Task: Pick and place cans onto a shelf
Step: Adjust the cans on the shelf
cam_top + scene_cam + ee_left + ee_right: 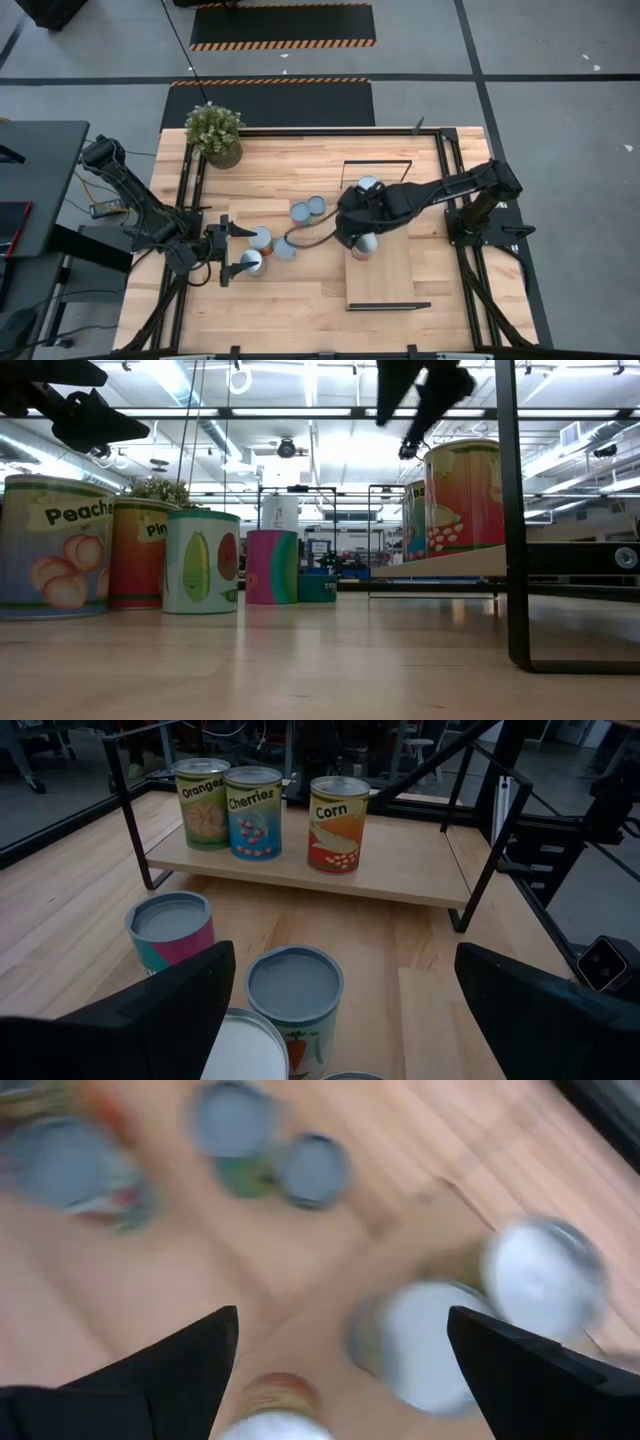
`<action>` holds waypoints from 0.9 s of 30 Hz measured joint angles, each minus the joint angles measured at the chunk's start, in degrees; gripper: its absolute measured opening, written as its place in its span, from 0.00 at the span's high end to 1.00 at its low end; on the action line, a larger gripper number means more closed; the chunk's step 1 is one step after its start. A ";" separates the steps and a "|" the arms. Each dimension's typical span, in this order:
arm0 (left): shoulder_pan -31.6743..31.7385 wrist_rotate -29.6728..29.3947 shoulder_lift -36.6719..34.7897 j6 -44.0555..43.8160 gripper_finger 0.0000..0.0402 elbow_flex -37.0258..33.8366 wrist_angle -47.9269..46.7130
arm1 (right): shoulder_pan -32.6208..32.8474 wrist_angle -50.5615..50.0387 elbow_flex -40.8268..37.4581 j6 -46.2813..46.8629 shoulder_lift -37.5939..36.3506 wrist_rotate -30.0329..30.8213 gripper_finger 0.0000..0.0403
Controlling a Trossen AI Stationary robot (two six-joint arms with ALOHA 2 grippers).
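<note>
My left gripper (335, 1010) has its fingers (150, 1020) spread wide with nothing between them. Right in the gap, just ahead of the tips, stands a small round tin with a dull silver lid and a carrot picture on its side (294, 1005), and a white-lidded tin (245, 1050) stands on the table below my left-hand finger. A bit further out is a pink and teal tin (172, 930). Beyond those is the long light-wood shelf with the thin black metal frame (410, 870), and three labelled cans stand on it in a row: an Oranges can (203, 804), a Cherries can (254, 812) and a Corn can (339, 823).

My right gripper (340, 1370) is also splayed open and holding nothing. It hangs over the shelf board (385, 265), with two silver-topped cans (430, 1345) just past the fingertips on the wood and another can top (275, 1415) right under the gap, all too blurry for me to read. Farther out from those fingers, off the shelf on the wooden tabletop (300, 300), sit a couple of blue-grey lidded tins (270, 1155). From above, the loose tins cluster (285, 240) between my two grippers, and a small potted plant (215, 132) sits in the far corner of the table beyond my left arm.
</note>
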 joint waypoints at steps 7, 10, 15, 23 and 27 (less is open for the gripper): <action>0.01 0.01 0.00 0.07 0.04 0.00 -0.03 | -2.79 -11.07 -0.02 8.85 3.08 0.21 0.08; 0.01 0.02 0.00 0.24 0.04 0.00 -0.04 | -2.87 -9.10 -0.41 7.99 3.27 -0.61 0.08; 0.02 0.03 0.00 -0.19 0.04 0.00 -0.40 | -3.99 -8.04 -0.69 7.86 3.24 -1.59 0.08; 0.00 0.65 0.00 -1.05 0.04 0.00 -1.37 | -5.11 -6.82 -2.81 8.63 3.24 -1.67 0.04; 0.00 1.50 0.00 -1.09 0.04 0.00 -1.51 | -5.58 -6.10 -4.17 8.28 3.24 -2.55 0.02</action>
